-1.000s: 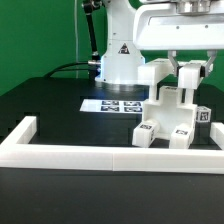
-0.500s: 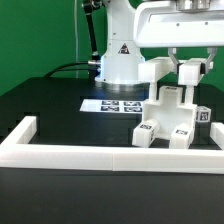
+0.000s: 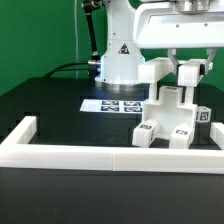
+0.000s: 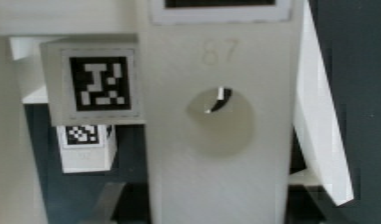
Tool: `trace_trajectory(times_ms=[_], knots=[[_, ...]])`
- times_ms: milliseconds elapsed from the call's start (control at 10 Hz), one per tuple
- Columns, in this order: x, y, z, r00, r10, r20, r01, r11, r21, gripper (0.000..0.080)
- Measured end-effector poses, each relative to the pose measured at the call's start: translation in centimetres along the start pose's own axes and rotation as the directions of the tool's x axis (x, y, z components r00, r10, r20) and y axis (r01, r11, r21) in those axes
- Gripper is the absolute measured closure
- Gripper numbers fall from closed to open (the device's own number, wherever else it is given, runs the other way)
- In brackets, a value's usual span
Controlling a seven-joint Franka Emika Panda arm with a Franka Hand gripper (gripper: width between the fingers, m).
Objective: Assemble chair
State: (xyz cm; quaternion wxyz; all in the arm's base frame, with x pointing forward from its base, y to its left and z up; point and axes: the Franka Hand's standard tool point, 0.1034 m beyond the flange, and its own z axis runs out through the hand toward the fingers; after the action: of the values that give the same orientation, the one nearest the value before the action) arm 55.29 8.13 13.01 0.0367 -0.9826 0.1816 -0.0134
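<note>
White border frame (image 3: 110,157) runs along the near edge of the black desk (image 3: 50,105) and turns back at the exterior view's left end, making a low pen around the work area. Inside it, toward the exterior view's right, stands the chair (image 3: 170,115), its blocky white pieces upright and its tagged feet just behind the front rail. My hand (image 3: 189,72) is at the chair's top, about half open, with the fingers pinching a level bar there. My wrist view is filled by a pale bar (image 4: 213,150) with a small hole (image 4: 217,99), and a black-and-white tag (image 4: 102,82) sits on a piece beside it. Behind the chair the marker board (image 3: 110,104) lies flat on the desk. Farther back sits my arm's base (image 3: 120,62), then a green backdrop (image 3: 40,35).
</note>
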Motion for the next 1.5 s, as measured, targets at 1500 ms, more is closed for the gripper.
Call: trace_trajectory(times_ms=[1500], knots=[[0.09, 0.17, 0.28, 1.0, -0.001, -0.028, 0.001, 1.0, 0.005, 0.0509]])
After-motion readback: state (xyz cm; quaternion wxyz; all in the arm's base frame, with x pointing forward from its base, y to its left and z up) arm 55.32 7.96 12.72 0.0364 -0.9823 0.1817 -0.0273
